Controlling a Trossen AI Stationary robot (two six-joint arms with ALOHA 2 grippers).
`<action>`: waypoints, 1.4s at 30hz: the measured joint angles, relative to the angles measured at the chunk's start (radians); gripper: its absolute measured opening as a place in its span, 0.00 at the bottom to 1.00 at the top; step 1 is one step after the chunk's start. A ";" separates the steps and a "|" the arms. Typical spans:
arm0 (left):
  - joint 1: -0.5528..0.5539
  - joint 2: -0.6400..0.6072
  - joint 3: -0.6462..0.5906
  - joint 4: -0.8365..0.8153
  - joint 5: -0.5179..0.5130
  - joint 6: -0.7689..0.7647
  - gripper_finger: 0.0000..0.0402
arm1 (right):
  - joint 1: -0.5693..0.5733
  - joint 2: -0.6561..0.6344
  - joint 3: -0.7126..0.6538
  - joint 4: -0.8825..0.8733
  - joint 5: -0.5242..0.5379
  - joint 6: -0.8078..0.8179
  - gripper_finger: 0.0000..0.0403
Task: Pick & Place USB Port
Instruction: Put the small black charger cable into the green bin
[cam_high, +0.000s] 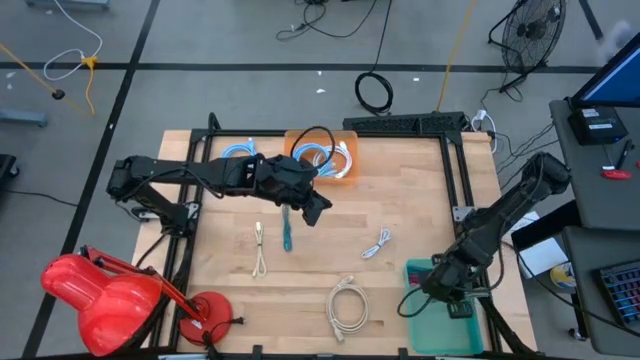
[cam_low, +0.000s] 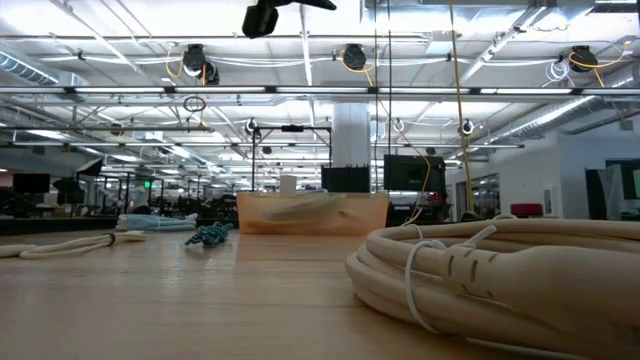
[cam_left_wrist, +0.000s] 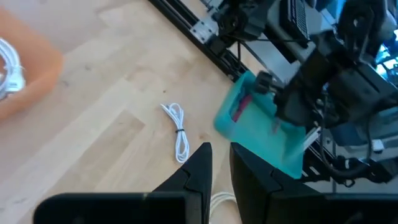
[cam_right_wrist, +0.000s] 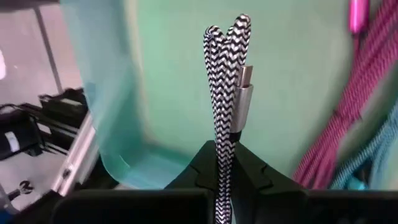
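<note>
cable (cam_right_wrist: 225, 93) gripped in my right gripper's (cam_right_wrist: 225, 163) jaws over the green bin (cam_right_wrist: 168, 74); releasing off-centre could drape it on the rim. left jaws nearly closed, empty.

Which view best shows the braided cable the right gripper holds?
Right wrist view: the black-and-white braided cable, with its metal plug, stands pinched in the right gripper over the teal bin. Other views don't show it.

The wooden table (cam_high: 400, 200) carries an orange bin (cam_high: 325, 153), a teal bin (cam_high: 440, 325) and 5 loose cables.
</note>
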 joint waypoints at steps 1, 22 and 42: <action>0.004 0.000 0.000 0.000 0.000 -0.003 0.14 | -0.008 0.009 0.006 0.006 0.002 -0.009 0.02; 0.010 0.000 0.000 -0.012 0.073 0.037 0.14 | -0.035 0.068 0.011 0.043 0.163 -0.011 0.02; 0.009 0.000 0.000 -0.014 0.073 0.012 0.14 | -0.008 0.068 -0.115 0.120 0.213 0.035 0.02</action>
